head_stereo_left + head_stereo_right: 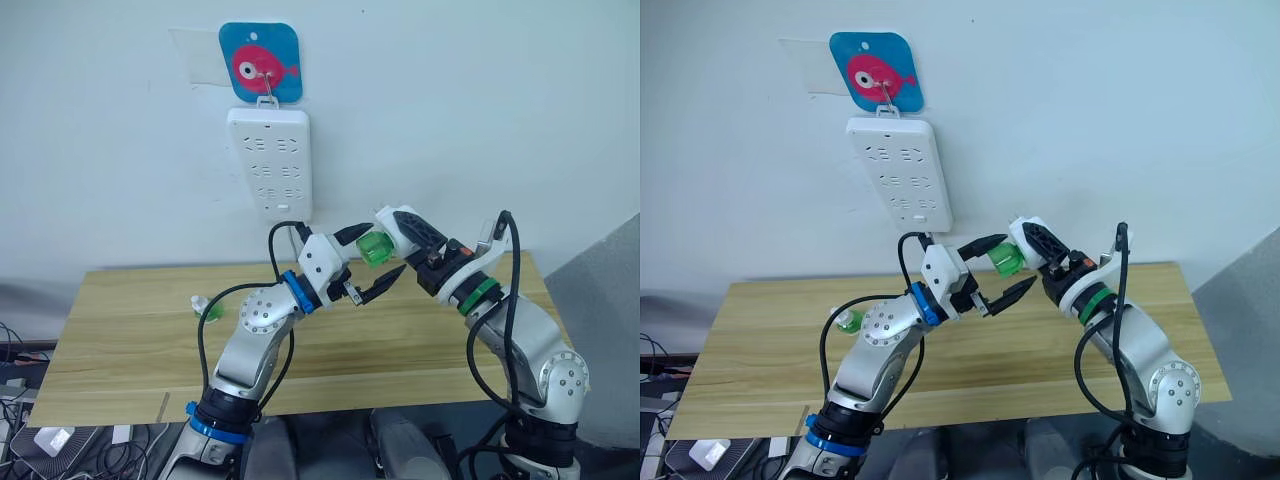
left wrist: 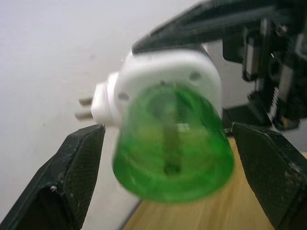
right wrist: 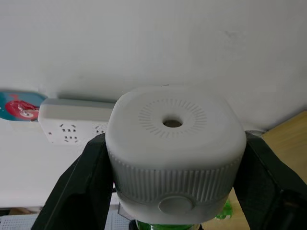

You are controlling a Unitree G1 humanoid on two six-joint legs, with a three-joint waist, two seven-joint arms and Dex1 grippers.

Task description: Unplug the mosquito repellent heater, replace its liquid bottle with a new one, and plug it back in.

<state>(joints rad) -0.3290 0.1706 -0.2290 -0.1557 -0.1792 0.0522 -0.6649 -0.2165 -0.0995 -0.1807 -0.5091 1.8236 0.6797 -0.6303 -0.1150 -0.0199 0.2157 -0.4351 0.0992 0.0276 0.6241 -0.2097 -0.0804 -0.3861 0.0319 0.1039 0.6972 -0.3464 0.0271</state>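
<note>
Bottle swap underway: right gripper (image 1: 415, 240) clamps the mosquito repellent heater (image 3: 175, 143); left gripper (image 1: 372, 269) spread wide around its liquid bottle (image 2: 172, 143). Next: close, unscrew.

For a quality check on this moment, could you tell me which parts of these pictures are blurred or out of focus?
Left wrist view: the green bottle and the heater above it are soft, too near the lens. Right wrist view: the heater's vent hole and ribs are crisp, while the power strip behind is slightly soft. Left eye view: evenly lit and sharp, faint shadows on the wall.
</note>
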